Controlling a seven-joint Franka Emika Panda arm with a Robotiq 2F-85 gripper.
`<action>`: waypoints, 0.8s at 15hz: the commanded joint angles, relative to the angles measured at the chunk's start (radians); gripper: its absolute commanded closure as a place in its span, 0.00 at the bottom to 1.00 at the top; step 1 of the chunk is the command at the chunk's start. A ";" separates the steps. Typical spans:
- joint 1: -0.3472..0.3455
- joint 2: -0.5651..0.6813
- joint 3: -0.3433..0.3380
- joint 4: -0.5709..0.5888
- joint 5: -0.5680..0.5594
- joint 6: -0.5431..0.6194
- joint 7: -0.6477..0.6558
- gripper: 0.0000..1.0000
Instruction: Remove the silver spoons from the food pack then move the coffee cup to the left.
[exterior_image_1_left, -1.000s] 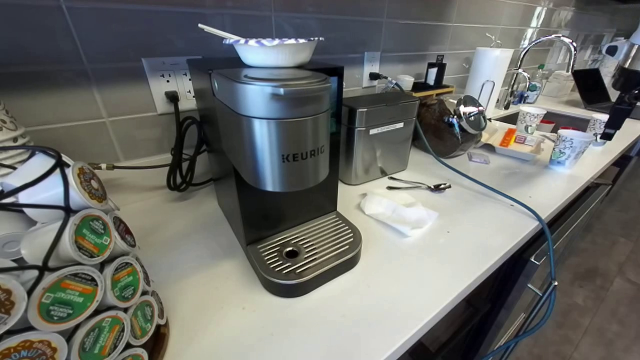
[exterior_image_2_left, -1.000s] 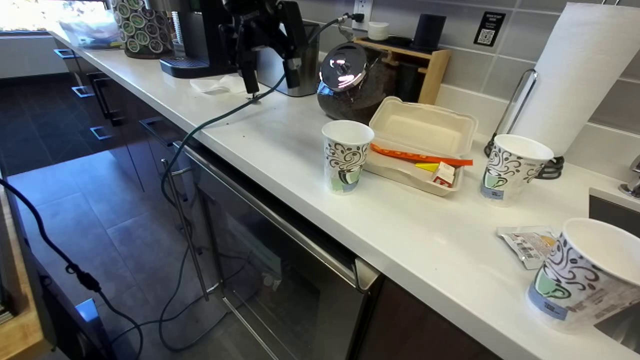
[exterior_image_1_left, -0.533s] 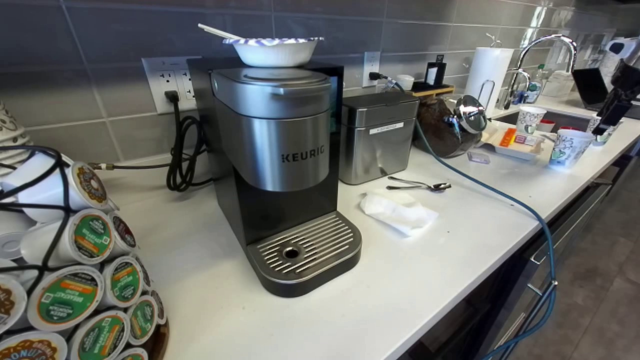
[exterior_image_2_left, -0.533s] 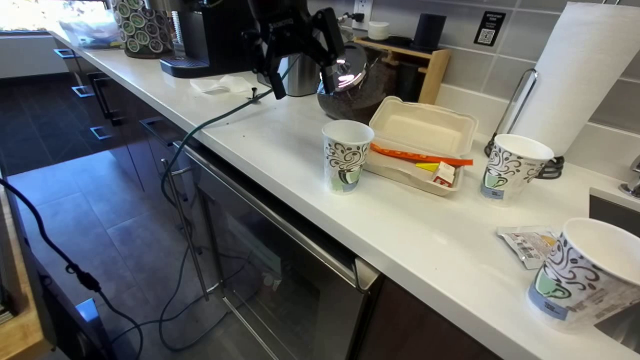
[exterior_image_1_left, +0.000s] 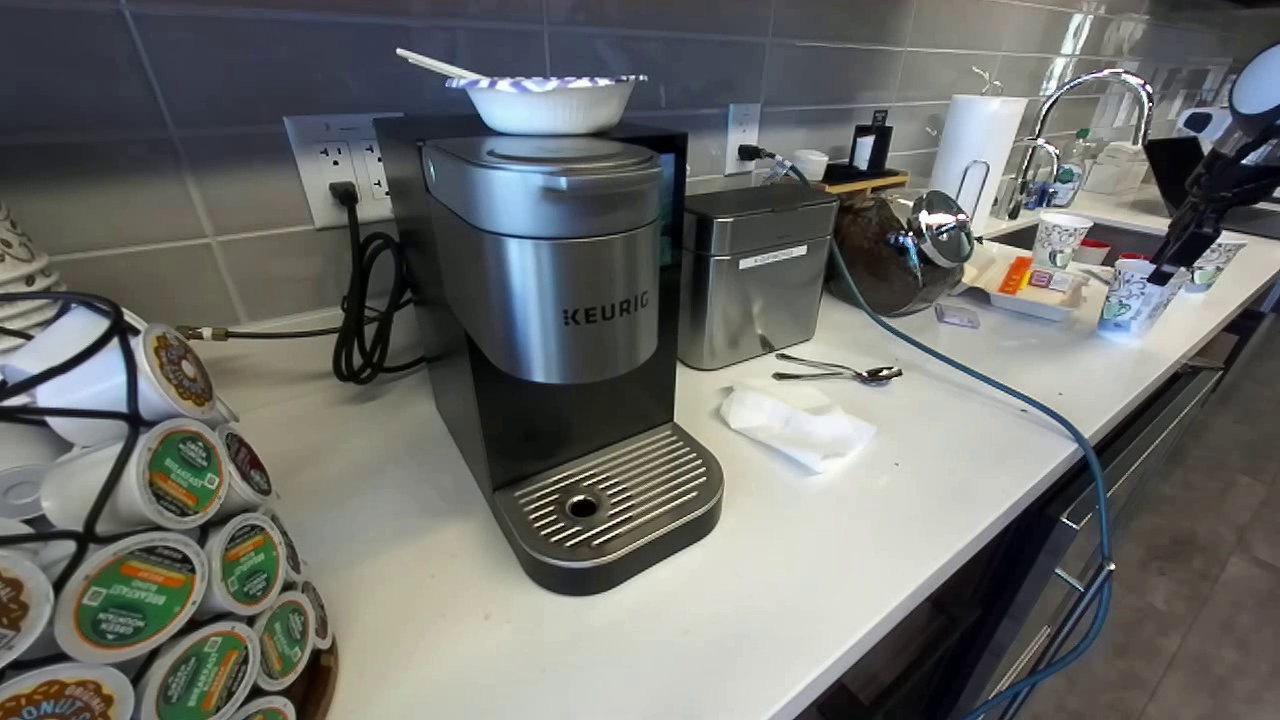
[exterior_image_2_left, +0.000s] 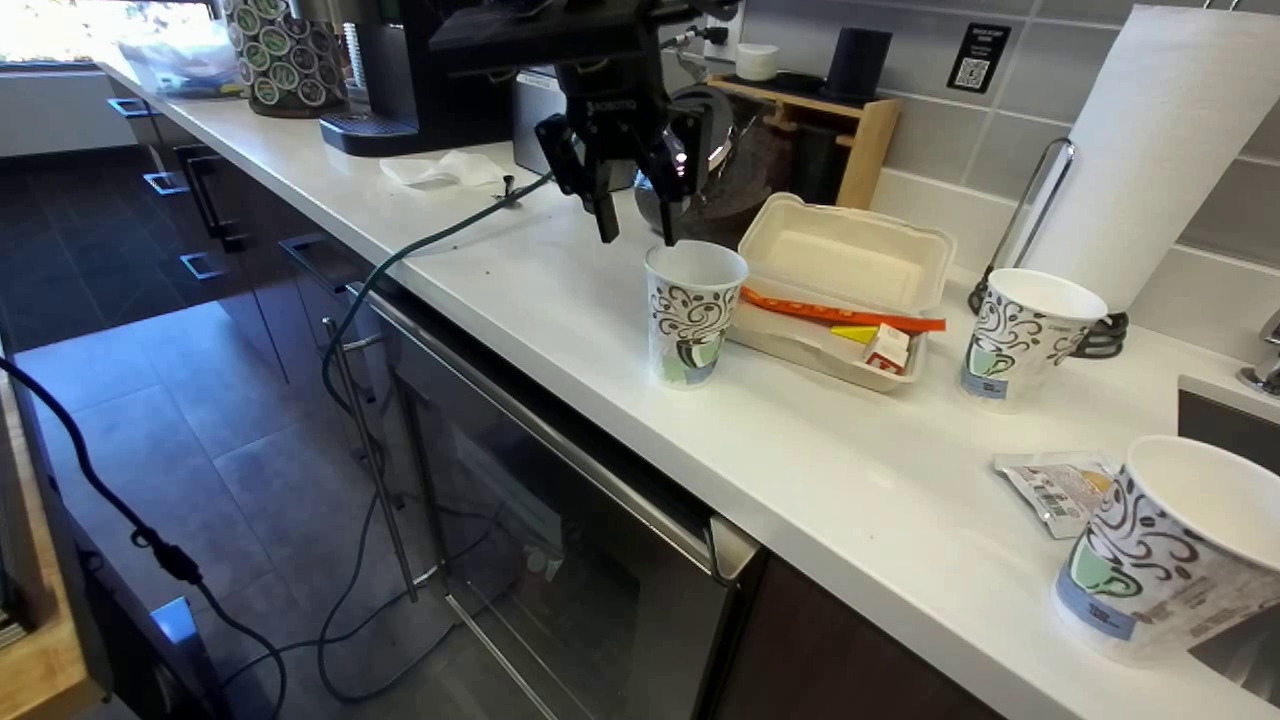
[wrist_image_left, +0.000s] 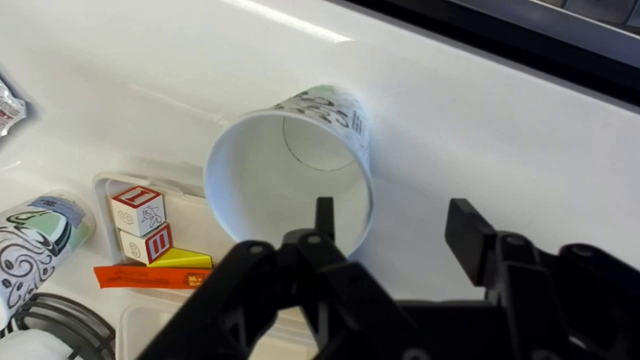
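The silver spoons (exterior_image_1_left: 835, 371) lie on the counter, outside the pack; they are small and partly behind the cable in an exterior view (exterior_image_2_left: 508, 196). The food pack (exterior_image_2_left: 815, 360) is an open beige tray with an orange strip, and shows in the wrist view (wrist_image_left: 192, 220). The coffee cup (exterior_image_2_left: 690, 325), white with a swirl print, stands upright beside the pack. My gripper (exterior_image_2_left: 640, 238) is open and empty, just above the cup's rim. In the wrist view the gripper (wrist_image_left: 392, 220) has one fingertip over the mouth of the cup (wrist_image_left: 260, 185) and the other beyond its rim.
More paper cups (exterior_image_2_left: 1030, 335) (exterior_image_2_left: 1170, 560) and a packet (exterior_image_2_left: 1060, 490) lie towards the sink. A glass jar (exterior_image_1_left: 885, 260), steel box (exterior_image_1_left: 765, 290) and coffee machine (exterior_image_1_left: 560, 290) stand along the wall. A blue cable (exterior_image_1_left: 1000, 385) crosses the counter edge. A napkin (exterior_image_1_left: 797, 425) lies near the spoons.
My gripper has moved away from the spoons' end of the counter to the cup and lowered. It is closing. The spoons, pack and cup have not moved.
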 joint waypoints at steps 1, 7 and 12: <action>-0.039 0.064 0.028 0.073 0.032 -0.053 -0.028 0.59; -0.052 0.093 0.031 0.119 0.000 -0.110 0.004 0.90; -0.033 0.048 0.030 0.117 -0.033 -0.184 0.010 1.00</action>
